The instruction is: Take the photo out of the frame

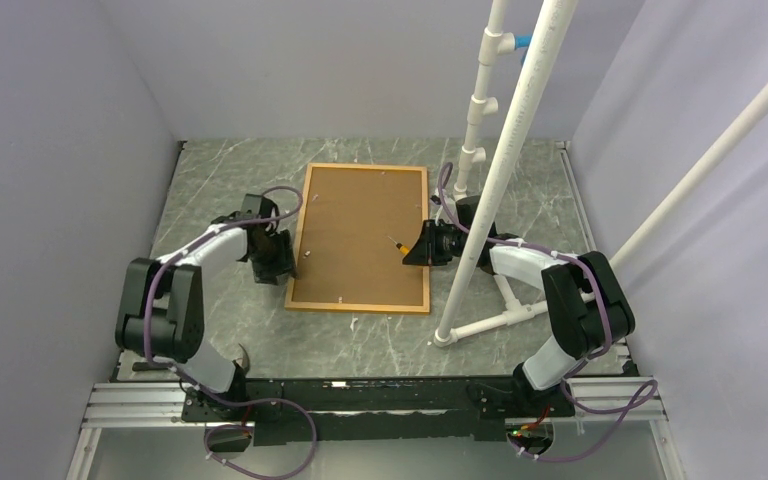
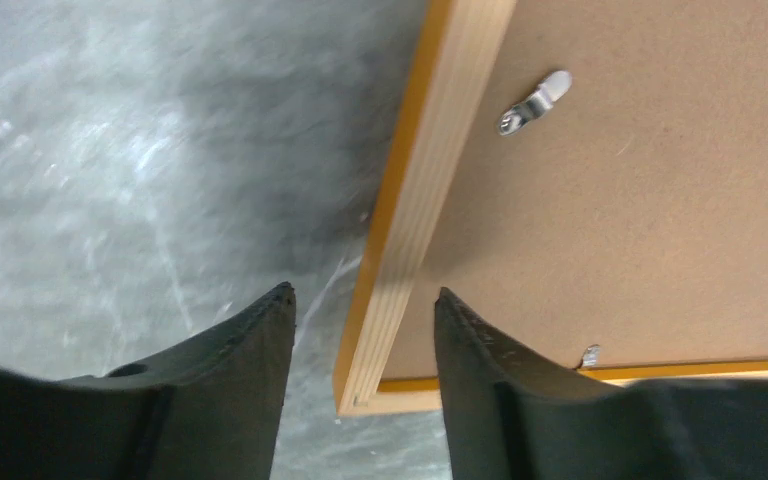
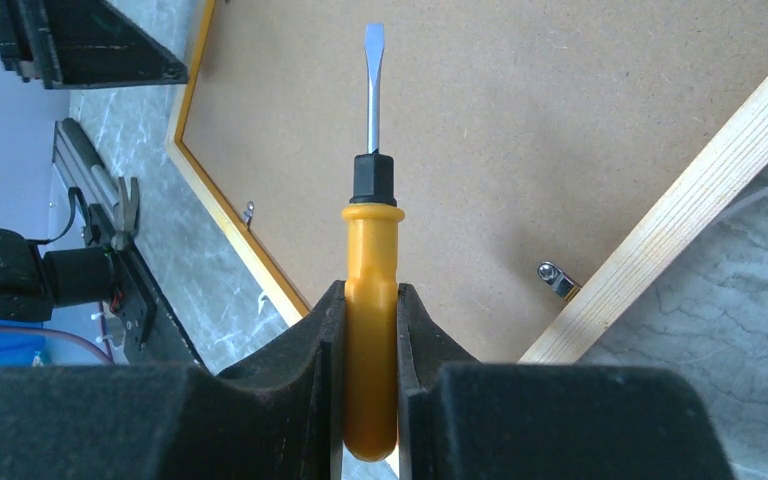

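Wrist views catch small metal tabs [image 2: 533, 103] along the edge of the brown backing board [image 1: 360, 235], which the top view barely resolves. Only the top view shows the whole orange frame [image 1: 360, 305], lying back-up at mid-tabletop [image 1: 230, 180] between the two arms. The left claw [image 2: 363, 295] sits at the frame's left rail by the near-left corner. Its jaws are apart and straddle the rail, one finger over the stone and one over the board; whether they touch it cannot be told. The right claw [image 3: 370, 290] is clamped on the orange handle of a screwdriver [image 3: 370, 250], whose flat blade points left over the board.
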You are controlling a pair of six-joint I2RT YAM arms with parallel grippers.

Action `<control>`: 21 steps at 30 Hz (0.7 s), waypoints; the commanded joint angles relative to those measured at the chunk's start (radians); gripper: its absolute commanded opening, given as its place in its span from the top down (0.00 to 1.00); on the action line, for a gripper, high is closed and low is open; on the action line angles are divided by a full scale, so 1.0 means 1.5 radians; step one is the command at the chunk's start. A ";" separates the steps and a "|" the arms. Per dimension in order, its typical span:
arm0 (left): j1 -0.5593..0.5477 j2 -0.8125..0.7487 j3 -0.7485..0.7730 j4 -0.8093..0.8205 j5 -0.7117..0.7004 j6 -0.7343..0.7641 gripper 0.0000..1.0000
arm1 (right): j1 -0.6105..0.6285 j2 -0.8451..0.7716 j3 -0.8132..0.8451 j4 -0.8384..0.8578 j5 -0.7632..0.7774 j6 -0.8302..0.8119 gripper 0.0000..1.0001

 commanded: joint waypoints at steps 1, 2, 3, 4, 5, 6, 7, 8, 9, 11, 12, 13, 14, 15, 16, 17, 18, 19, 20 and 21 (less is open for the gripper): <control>0.020 -0.110 -0.023 -0.036 -0.041 -0.051 0.37 | 0.003 -0.010 0.018 0.024 -0.007 -0.012 1.00; 0.020 -0.134 -0.031 -0.037 -0.033 -0.070 0.35 | 0.003 -0.010 0.018 0.024 -0.007 -0.011 1.00; 0.020 -0.157 -0.039 -0.037 -0.022 -0.092 0.34 | 0.003 -0.010 0.018 0.023 -0.006 -0.012 1.00; 0.020 -0.177 -0.046 -0.041 -0.013 -0.118 0.33 | 0.004 -0.009 0.018 0.022 -0.006 -0.012 1.00; 0.020 -0.196 -0.054 -0.045 -0.002 -0.148 0.33 | 0.004 -0.010 0.019 0.021 -0.004 -0.013 1.00; 0.021 -0.216 -0.065 -0.049 0.009 -0.177 0.33 | 0.004 -0.012 0.019 0.020 -0.003 -0.013 1.00; 0.021 -0.236 -0.077 -0.052 0.018 -0.215 0.34 | 0.004 -0.014 0.018 0.019 -0.001 -0.014 1.00; 0.021 -0.264 -0.095 -0.049 0.034 -0.255 0.34 | 0.004 -0.017 0.017 0.019 0.001 -0.014 1.00; 0.021 -0.284 -0.117 -0.039 0.054 -0.298 0.34 | 0.004 -0.019 0.017 0.019 0.001 -0.014 1.00; 0.021 -0.331 -0.179 -0.013 0.088 -0.397 0.35 | 0.004 -0.023 0.016 0.020 0.001 -0.013 1.00; 0.021 -0.357 -0.212 0.007 0.105 -0.450 0.36 | 0.004 -0.024 0.015 0.020 0.000 -0.013 1.00; 0.021 -0.381 -0.246 0.026 0.119 -0.497 0.37 | 0.004 -0.024 0.015 0.020 0.000 -0.013 1.00; 0.020 -0.403 -0.275 0.053 0.139 -0.559 0.38 | 0.004 -0.026 0.014 0.021 -0.001 -0.013 1.00; 0.018 -0.428 -0.305 0.082 0.148 -0.599 0.39 | 0.004 -0.029 0.013 0.022 -0.001 -0.012 1.00; 0.015 -0.449 -0.332 0.105 0.149 -0.628 0.39 | 0.004 -0.030 0.012 0.023 -0.001 -0.012 1.00; 0.010 -0.466 -0.342 0.117 0.139 -0.653 0.38 | 0.004 -0.032 0.011 0.024 -0.002 -0.012 1.00; 0.007 -0.480 -0.346 0.114 0.126 -0.672 0.37 | 0.004 -0.032 0.011 0.025 -0.002 -0.010 1.00; 0.003 -0.487 -0.349 0.111 0.116 -0.687 0.35 | 0.005 -0.033 0.011 0.026 -0.003 -0.010 1.00; 0.000 -0.489 -0.352 0.112 0.111 -0.703 0.34 | 0.005 -0.032 0.011 0.026 -0.004 -0.010 1.00; -0.001 -0.484 -0.357 0.112 0.109 -0.722 0.33 | 0.005 -0.032 0.011 0.026 -0.004 -0.010 1.00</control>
